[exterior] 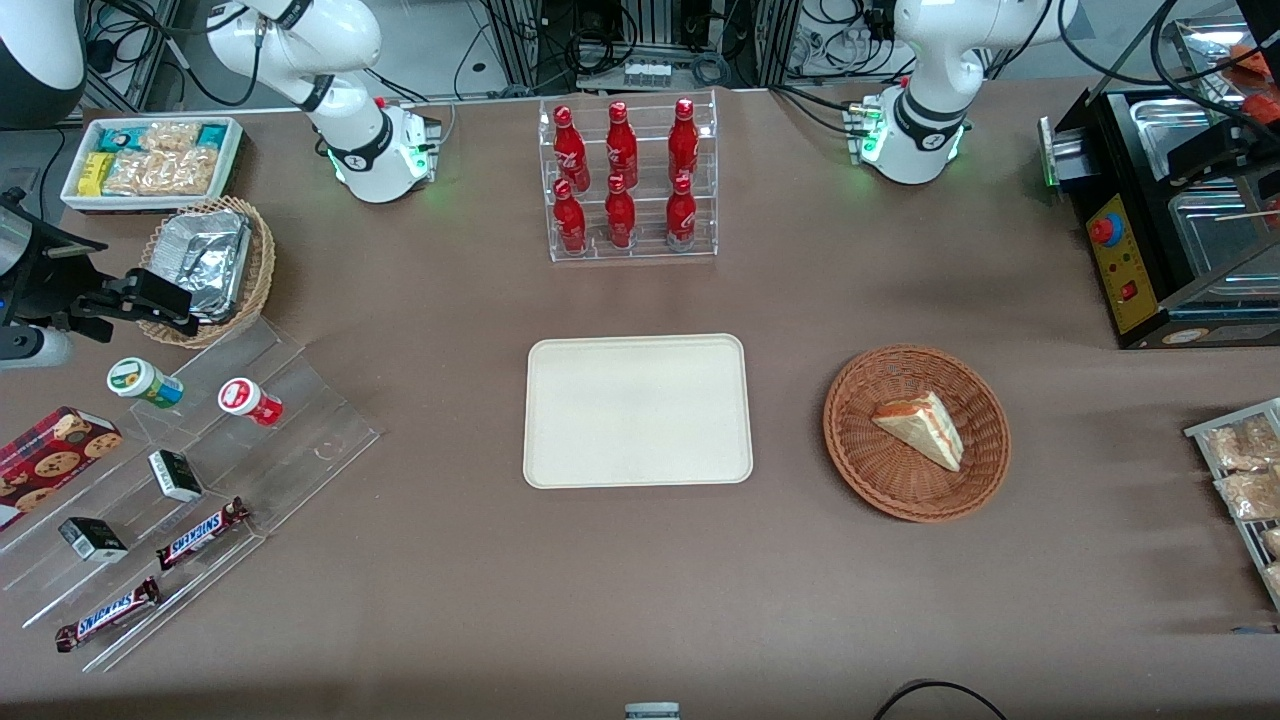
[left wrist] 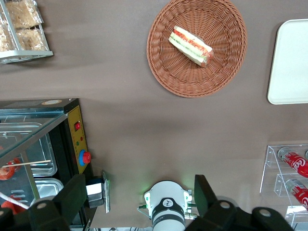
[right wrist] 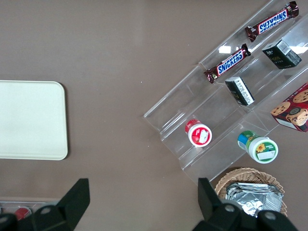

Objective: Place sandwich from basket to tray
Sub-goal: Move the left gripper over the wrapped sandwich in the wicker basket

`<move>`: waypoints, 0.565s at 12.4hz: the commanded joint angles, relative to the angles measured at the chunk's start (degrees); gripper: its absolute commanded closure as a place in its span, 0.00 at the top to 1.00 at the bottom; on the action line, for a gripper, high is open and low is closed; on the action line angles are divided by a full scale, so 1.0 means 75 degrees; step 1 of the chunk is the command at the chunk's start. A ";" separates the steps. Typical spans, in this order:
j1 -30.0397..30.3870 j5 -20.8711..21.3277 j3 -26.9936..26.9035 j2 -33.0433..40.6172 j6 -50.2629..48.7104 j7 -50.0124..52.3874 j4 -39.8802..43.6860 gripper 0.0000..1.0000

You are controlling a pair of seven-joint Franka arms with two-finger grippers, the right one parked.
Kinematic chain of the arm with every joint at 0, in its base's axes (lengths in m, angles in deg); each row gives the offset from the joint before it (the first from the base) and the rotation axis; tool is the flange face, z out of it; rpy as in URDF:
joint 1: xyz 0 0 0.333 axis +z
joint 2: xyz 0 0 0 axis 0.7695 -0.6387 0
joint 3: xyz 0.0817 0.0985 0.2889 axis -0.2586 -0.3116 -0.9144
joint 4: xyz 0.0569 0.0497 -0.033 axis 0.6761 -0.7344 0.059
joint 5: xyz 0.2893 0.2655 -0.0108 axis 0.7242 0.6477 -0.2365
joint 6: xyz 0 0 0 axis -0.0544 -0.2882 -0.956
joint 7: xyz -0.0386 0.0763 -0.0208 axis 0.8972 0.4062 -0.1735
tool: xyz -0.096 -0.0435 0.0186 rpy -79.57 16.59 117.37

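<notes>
Sandwich [left wrist: 190, 45] transfer had not begun when I checked: my gripper [left wrist: 139, 202] hung high above the brown table, near its own arm's base, jaws spread wide and empty, with the soft triangular wedge lying well clear of them in the round woven wicker basket [left wrist: 166, 72]. I judged the next move to be a descent over the basket, jaws straddling the pale bread faces lightly, since it looked compressible. Smooth, low-rimmed cream tray [left wrist: 288, 72] lay bare beside the basket.

Gripper [left wrist: 139, 204] hanging wide open, high above bare table; nothing standing between it and basket [left wrist: 166, 72], sandwich [left wrist: 190, 45] lying exposed inside.
</notes>
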 commanded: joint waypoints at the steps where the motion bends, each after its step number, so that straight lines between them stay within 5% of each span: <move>1: -0.0159 -0.0026 0.0065 -0.0012 0.0055 0.0250 0.0089 0.99; 7: -0.0159 -0.0156 0.0101 -0.0714 0.0664 0.0414 0.0112 0.99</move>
